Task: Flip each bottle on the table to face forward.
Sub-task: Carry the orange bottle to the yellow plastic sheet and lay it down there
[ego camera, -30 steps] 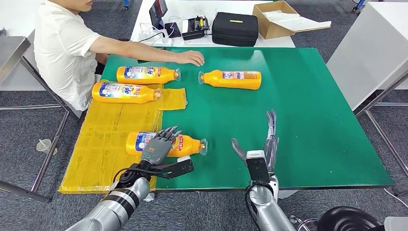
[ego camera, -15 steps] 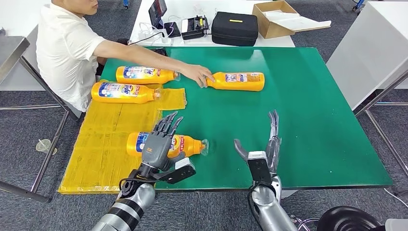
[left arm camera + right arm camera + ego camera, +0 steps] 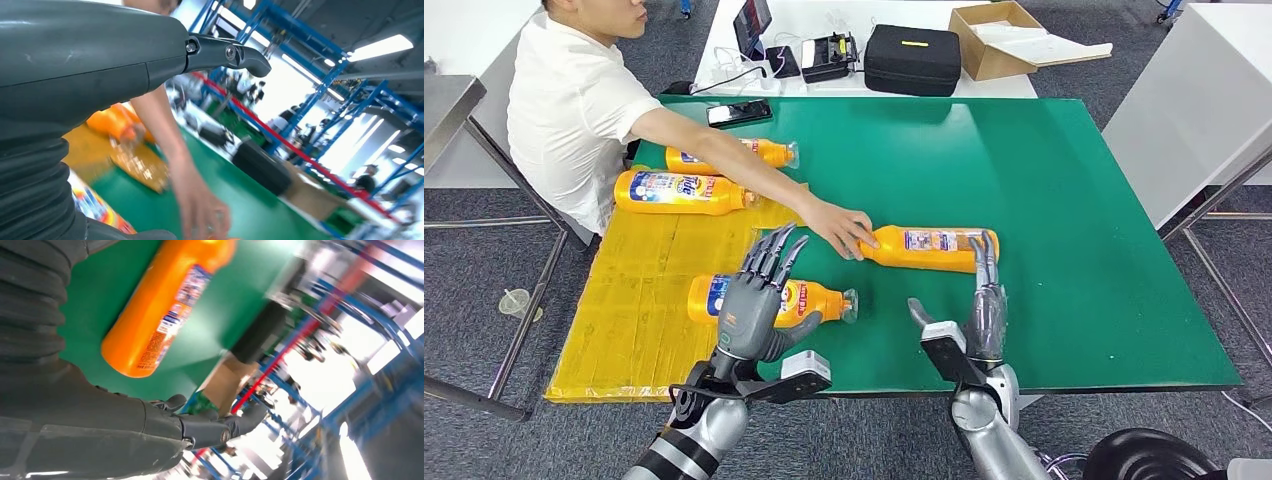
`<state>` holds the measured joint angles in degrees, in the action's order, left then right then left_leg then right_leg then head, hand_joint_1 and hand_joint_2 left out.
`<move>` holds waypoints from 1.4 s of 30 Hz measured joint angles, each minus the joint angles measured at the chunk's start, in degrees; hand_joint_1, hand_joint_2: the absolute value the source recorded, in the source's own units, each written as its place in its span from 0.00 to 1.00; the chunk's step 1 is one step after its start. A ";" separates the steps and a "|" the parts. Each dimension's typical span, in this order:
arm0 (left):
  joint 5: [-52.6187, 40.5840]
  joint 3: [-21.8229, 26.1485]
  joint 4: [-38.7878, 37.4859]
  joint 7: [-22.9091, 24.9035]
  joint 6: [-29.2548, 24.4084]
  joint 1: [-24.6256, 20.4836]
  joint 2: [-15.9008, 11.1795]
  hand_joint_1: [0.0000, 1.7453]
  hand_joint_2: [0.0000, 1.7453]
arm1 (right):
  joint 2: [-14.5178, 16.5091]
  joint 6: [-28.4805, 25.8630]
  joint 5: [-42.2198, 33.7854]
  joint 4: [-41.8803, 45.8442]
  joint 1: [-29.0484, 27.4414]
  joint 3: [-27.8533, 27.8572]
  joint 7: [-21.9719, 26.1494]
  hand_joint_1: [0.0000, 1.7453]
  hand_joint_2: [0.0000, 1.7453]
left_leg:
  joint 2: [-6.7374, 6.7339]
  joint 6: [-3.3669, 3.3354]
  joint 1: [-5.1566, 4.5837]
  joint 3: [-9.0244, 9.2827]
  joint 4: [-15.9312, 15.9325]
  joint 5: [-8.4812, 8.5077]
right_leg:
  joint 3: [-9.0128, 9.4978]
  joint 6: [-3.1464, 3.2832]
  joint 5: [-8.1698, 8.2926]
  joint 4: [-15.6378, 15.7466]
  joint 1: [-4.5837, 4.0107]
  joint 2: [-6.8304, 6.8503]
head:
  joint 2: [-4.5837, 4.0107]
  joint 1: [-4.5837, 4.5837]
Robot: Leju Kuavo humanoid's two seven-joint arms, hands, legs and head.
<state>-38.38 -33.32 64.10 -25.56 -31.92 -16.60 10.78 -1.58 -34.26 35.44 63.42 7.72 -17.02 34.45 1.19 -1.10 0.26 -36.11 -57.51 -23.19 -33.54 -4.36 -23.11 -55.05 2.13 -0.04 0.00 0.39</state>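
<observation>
Four orange detergent bottles lie on their sides on the green table (image 3: 1074, 250). The nearest bottle (image 3: 819, 300) lies close to the front edge, across the border of the yellow mat (image 3: 639, 300), cap toward the right, its printed label partly hidden by the left hand (image 3: 754, 300). The left hand hovers over it with fingers spread and nothing held. The right hand (image 3: 979, 305) is raised near the front edge, fingers extended and apart, empty; its fingertips overlap the base of the centre bottle (image 3: 924, 247) in the head view, and contact cannot be confirmed.

Hazards:
- A person's hand (image 3: 844, 230) rests on the cap end of the centre bottle. A right-hand reach now risks collision with it.
- The bottles are smooth and round. A one-sided push is likely to roll them instead of turning them.

The remaining two bottles, one (image 3: 689, 190) on the mat and one (image 3: 759, 152) behind the person's arm, lie near the back-left corner.
</observation>
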 joint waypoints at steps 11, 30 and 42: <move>8.18 -0.80 3.78 -2.55 2.80 2.32 -0.14 0.00 1.00 | -6.59 2.46 19.99 -9.89 3.69 2.73 -14.74 0.00 1.00 | 0.00 -0.01 -0.03 -0.04 -0.01 -0.01 | -0.02 -0.01 0.01 0.00 0.02 0.00 | 0.00 0.00; 9.42 -2.32 4.23 -2.77 4.27 1.18 -0.06 0.00 1.00 | -7.30 10.69 23.08 -26.93 15.79 2.74 -18.46 0.00 1.00 | -0.02 -0.06 -0.01 -0.02 -0.01 0.05 | -0.02 -0.03 0.04 0.00 0.00 -0.01 | 0.00 0.01; 12.05 -3.33 2.84 -4.21 4.10 -0.25 0.06 0.00 1.00 | -7.54 23.64 24.59 -37.08 25.46 1.01 -23.36 1.00 1.00 | -0.21 -0.12 -0.02 0.46 -0.01 0.07 | 0.31 0.00 0.09 0.07 0.01 -0.05 | 0.00 -0.02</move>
<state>-26.33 -36.64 66.94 -29.77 -27.82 -16.85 10.84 -9.13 -10.61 60.03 26.34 33.19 -16.00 11.09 0.98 -1.22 0.24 -35.65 -57.52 -23.12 -33.23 -4.36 -23.02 -54.98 2.14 -0.08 0.00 0.37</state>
